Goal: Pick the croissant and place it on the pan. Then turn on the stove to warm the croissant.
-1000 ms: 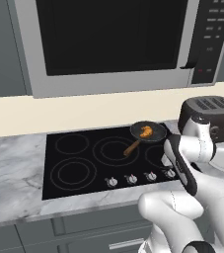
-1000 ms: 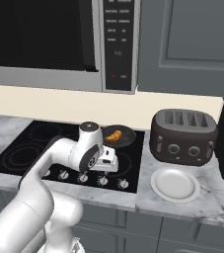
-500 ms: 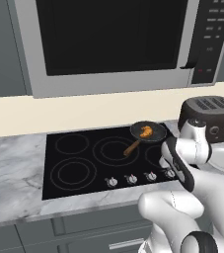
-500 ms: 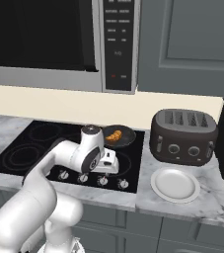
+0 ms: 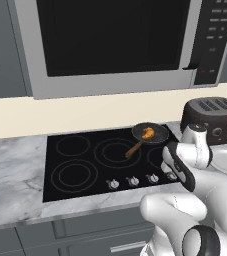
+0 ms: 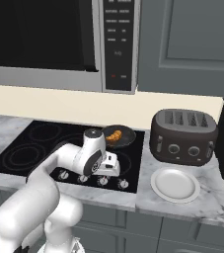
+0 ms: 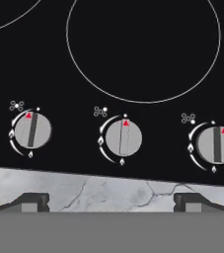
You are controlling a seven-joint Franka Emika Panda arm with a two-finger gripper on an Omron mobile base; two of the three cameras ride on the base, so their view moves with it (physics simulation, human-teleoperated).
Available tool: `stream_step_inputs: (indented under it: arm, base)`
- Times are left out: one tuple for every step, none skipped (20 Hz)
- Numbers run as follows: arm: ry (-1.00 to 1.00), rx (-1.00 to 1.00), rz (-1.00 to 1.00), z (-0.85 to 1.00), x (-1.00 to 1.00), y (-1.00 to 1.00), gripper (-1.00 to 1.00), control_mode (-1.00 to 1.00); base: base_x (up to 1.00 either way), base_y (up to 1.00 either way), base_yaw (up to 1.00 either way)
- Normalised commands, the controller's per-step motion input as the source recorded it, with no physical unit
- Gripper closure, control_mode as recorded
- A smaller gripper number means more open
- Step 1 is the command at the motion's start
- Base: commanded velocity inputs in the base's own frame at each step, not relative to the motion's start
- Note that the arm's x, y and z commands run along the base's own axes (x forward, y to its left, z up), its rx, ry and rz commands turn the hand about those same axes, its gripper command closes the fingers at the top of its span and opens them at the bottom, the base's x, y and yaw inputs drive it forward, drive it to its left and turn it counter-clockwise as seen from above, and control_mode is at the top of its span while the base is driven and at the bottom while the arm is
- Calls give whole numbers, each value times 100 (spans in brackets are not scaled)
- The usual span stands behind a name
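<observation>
Stove [image 5: 100,162]: black glass cooktop set into the grey marble surface [image 5: 15,175], below a large microwave [image 5: 110,40]. Five silver knobs run along its front edge; in the hand view three are visible, and the middle knob [image 7: 124,139] sits roughly centred between the fingertips. Toaster [image 6: 183,136]: dark, on the surface to the right of the stove, with a round white plate [image 6: 175,184] in front of it. Pan [image 5: 149,133]: dark, wooden handle, resting on the rear right burner. Croissant [image 5: 147,132]: lying inside the pan, golden-orange. Gripper [image 7: 111,201]: fingers spread wide apart, holding nothing, positioned low over the front edge of the stove above the knob row.
</observation>
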Motion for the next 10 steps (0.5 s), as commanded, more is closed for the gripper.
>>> stream_step_inputs:
  arm:
    - [0,0,0,-15,6,-4,-100,-100]
    - [0,0,0,-15,7,-3,-100,-100]
    - [0,0,0,-14,9,-1,-100,-100]
    - [0,0,0,-14,10,0,-100,-100]
    - [0,0,0,-13,12,0,-100,-100]
    - [0,0,0,-12,13,0,-100,-100]
    - [0,0,0,-12,14,0,-100,-100]
    - [0,0,0,-12,14,0,-100,-100]
    - [0,0,0,-11,17,0,-100,-100]
    - [0,0,0,-9,17,0,-100,-100]
  base:
    - [0,0,0]
    - [0,0,0]
    - [0,0,0]
    - [0,0,0]
    - [0,0,0]
    - [0,0,0]
    - [0,0,0]
    - [0,0,0]
    - [0,0,0]
    - [0,0,0]
